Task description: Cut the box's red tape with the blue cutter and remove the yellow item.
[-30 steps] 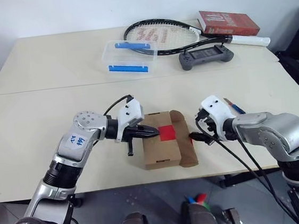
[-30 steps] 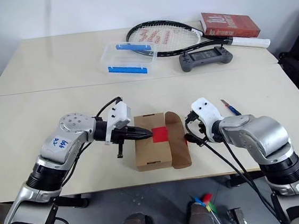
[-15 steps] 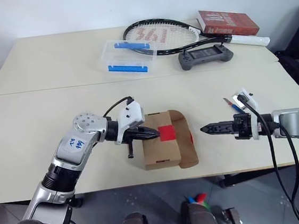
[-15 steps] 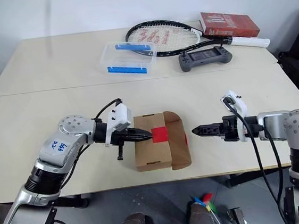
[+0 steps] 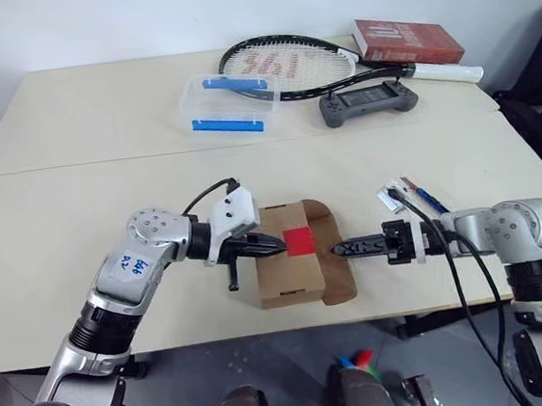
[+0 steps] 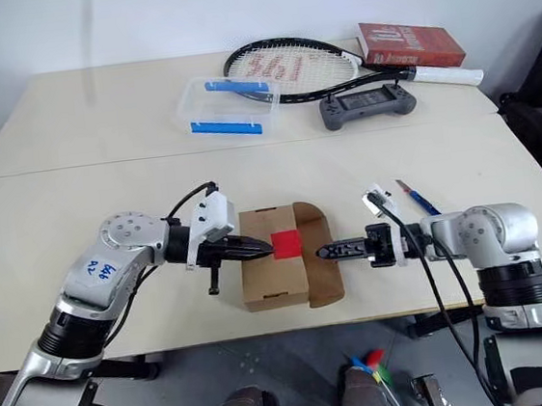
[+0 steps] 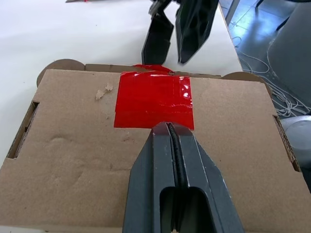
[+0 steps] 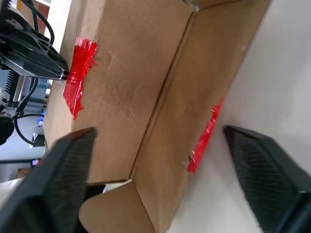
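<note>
At the near edge of the table the box lies flat, with the red tape on its top face. The left gripper is closed, with nothing between its fingers, and its tip is laid on the cardboard just beside the tape. On the right side a flap is already folded out, and the right gripper is pointed at it, fingers apart.

The step is judged to be the widening of that opening. The box should be kept pinned by the left tip while the flap is lifted gently, so that the carton is not dragged off the edge. Whether the yellow item lies inside cannot be told.

Just beyond the right wrist the blue cutter is left on the table. Farther back a clear case, a racket and a red book are seen.

In the right wrist view a torn red strip on the flap's edge is shown; in the left wrist view the tape's creases are shown.
</note>
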Motion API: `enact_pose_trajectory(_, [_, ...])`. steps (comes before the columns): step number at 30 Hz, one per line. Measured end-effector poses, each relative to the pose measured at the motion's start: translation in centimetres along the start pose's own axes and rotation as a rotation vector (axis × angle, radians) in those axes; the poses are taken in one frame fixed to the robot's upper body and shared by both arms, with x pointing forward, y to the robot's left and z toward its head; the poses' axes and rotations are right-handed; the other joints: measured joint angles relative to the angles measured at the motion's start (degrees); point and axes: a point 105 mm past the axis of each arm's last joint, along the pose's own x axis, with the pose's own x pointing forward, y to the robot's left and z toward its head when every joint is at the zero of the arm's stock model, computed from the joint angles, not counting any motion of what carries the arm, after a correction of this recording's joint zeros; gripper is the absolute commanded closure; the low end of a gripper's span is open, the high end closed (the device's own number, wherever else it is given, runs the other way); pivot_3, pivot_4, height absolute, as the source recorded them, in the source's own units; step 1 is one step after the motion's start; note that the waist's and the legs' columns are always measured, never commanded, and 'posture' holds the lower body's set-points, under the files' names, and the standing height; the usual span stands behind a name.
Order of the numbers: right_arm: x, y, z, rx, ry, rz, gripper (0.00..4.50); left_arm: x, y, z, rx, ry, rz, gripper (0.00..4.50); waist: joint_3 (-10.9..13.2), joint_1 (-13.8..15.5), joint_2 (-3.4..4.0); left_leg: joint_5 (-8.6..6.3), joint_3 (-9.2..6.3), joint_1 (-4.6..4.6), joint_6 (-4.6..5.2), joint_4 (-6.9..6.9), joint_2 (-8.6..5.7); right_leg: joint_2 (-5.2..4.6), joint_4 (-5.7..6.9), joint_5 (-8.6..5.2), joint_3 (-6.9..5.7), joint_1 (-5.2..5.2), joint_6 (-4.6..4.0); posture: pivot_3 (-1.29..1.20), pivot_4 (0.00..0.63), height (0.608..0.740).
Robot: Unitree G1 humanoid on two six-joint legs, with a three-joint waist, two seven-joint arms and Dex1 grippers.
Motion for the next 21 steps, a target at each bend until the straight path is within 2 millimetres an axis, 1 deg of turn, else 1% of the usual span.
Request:
enact_pose_trajectory(1, [0.3, 0.0, -0.1, 0.004, 0.007, 0.004, 1.51, 0.0, 0.0, 0.0, 0.0, 0.0, 0.0, 4.5, 0.0, -0.09, 0.0, 0.0, 0.0, 0.0, 0.0, 0.0, 0.0, 0.0, 0.0, 0.0, 0.0, 0.0, 0.0, 0.0, 0.15, 0.74])
enact_pose_trajectory(4, [0.8, -0.4, -0.2, 0.013, 0.022, -0.006, 2.57, 0.0, 0.0, 0.0, 0.0, 0.0, -0.001, 4.5, 0.0, -0.33, 0.0, 0.0, -0.01, -0.01, 0.0, 0.0, 0.0, 0.0, 0.0, 0.0, 0.0, 0.0, 0.0, 0.0, 0.15, 0.74])
enact_pose_trajectory(6, [0.9, -0.8, -0.2, 0.019, 0.026, -0.018, 2.57, 0.0, 0.0, 0.0, 0.0, 0.001, -0.002, 4.5, 0.0, -0.45, 0.0, 0.0, 0.0, 0.0, 0.0, 0.0, 0.0, 0.0, 0.0, 0.0, 0.0, 0.0, 0.0, 0.0, 0.15, 0.74])
enact_pose_trajectory(14, [1.7, -0.5, 0.2, -0.019, 0.07, -0.021, 2.57, -0.1, 0.1, -0.1, -0.003, 0.003, 0.002, 4.5, -0.03, -0.73, 0.02, 0.01, 0.0, 0.06, -0.02, 0.05, 0.0, 0.0, 0.06, 0.0, 0.02, 0.05, 0.0, 0.0, 0.15, 0.74])
enact_pose_trajectory(17, [1.8, -0.6, 0.2, -0.027, 0.085, -0.032, 3.2, -0.1, 0.1, -0.1, -0.001, 0.002, 0.0, 4.5, -0.04, -0.72, 0.02, 0.01, 0.0, 0.05, -0.02, 0.05, 0.0, -0.01, 0.07, 0.0, 0.02, 0.04, 0.0, 0.0, 0.15, 0.74])
enact_pose_trajectory(19, [1.9, -0.9, 0.2, -0.027, 0.098, -0.053, 3.85, -0.2, 0.1, -0.2, 0.0, 0.001, -0.002, 4.5, -0.04, -0.73, 0.02, 0.01, 0.0, 0.06, -0.02, 0.05, 0.0, 0.0, 0.07, 0.0, 0.02, 0.04, 0.0, 0.0, 0.15, 0.74])
enact_pose_trajectory(20, [2.0, -0.9, 0.2, -0.027, 0.101, -0.051, 3.85, -0.2, 0.1, -0.2, 0.001, 0.001, -0.003, 4.5, -0.04, -0.73, 0.02, 0.01, -0.01, 0.06, -0.02, 0.04, 0.01, 0.0, 0.07, 0.0, 0.01, 0.04, 0.0, 0.0, 0.15, 0.74])
enact_pose_trajectory(21, [2.1, -0.9, 0.3, -0.025, 0.106, -0.05, 4.11, -0.2, 0.1, -0.2, 0.0, 0.001, -0.003, 4.5, -0.09, -0.74, -0.04, 0.01, -0.01, 0.08, -0.02, 0.04, 0.01, 0.0, 0.07, 0.0, 0.01, 0.04, 0.0, 0.0, 0.15, 0.74])
